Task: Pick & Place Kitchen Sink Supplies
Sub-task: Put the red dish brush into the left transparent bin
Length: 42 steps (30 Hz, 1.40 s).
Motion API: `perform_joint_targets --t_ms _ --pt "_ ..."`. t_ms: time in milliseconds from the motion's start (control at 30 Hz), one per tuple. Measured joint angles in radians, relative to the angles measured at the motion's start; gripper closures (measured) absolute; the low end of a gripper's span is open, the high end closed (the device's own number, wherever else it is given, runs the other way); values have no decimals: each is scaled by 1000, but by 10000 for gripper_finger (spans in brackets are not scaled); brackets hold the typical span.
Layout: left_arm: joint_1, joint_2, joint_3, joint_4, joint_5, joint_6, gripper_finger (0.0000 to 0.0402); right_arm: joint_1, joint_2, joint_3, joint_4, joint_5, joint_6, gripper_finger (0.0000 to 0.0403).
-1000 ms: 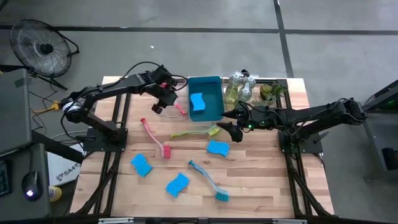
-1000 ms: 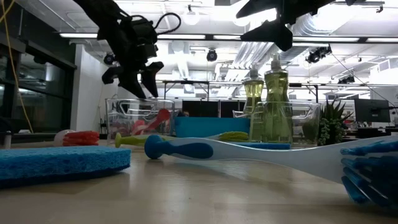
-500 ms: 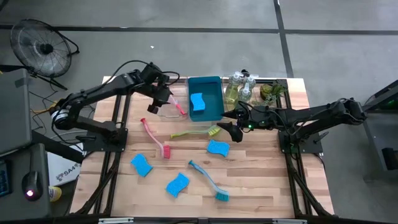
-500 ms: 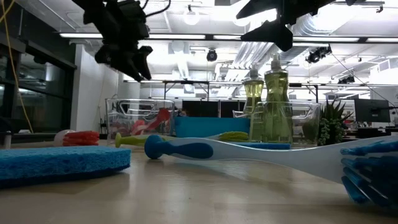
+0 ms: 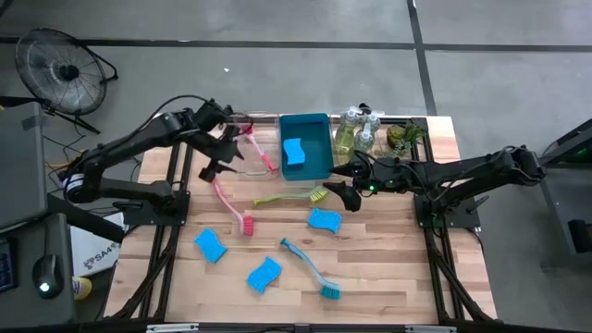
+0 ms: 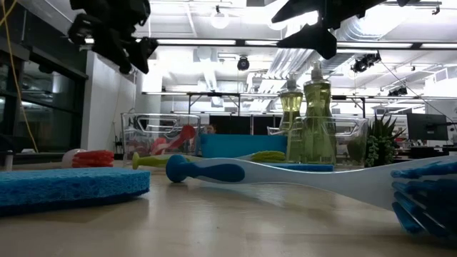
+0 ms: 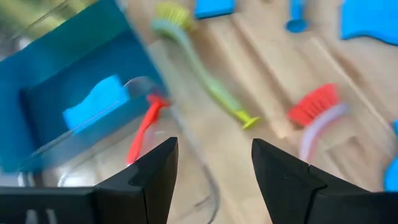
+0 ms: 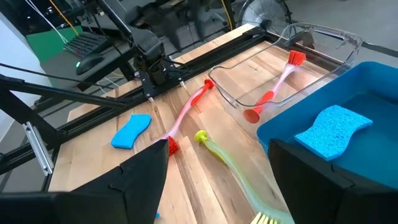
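No text, label, brand, number or sign can be read in full in any of the views. Whatever printing the objects may carry is too small or blurred to make out fully.

A robotics lab in an open industrial hall; exposed ducts point(image 6: 371, 28) and strip lights fill the upper frame; a floor fan point(image 5: 57, 69) stands upper left; a wooden table point(image 5: 388, 268) sits on grey concrete.
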Motion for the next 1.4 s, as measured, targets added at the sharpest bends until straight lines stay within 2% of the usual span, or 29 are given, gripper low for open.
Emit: perform_joint_targets --t_ms 133,367,633,1067,1400 --pt "-102 -10 0 -26 -15 31 202 0 0 0 -7 0 0 132" --pt "-283 -9 0 -26 -154 8 202 0 0 0 -17 0 0 132" --pt "-420 -9 0 -28 -235 -31 202 0 0 0 -24 0 3 132" --pt "-518 -4 0 -19 -297 -100 202 0 0 0 -28 0 4 132" --pt "-520 127 -1 33 -261 -176 202 0 0 0 -37 4 3 132"
